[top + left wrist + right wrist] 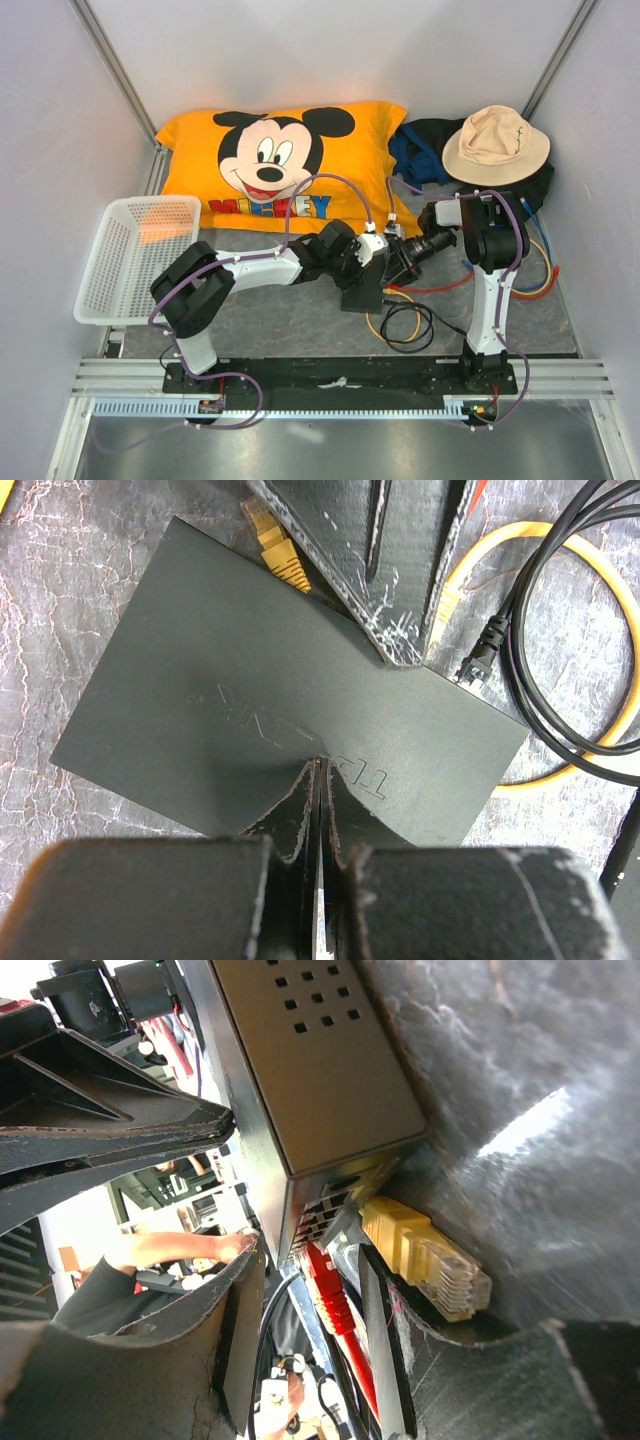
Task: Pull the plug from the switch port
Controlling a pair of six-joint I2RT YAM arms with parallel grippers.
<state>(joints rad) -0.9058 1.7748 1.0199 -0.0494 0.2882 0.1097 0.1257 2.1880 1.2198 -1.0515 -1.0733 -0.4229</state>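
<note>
My left gripper (318, 780) clenched, tips down on the switch (250, 680), flat on the table (60, 600), my right gripper (308, 1250) parted at its port edge, yellow plug (425, 1255) and red plug (330, 1300) near its fingertips

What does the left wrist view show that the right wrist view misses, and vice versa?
Left wrist only: the logo-embossed top of the flat matte-black rectangular switch, the shut left gripper touching it, a looped black power cable. Right wrist only: the switch's perforated side, its socket row, a red plug there. Both: the switch and a yellow plug by its socket edge.
</note>
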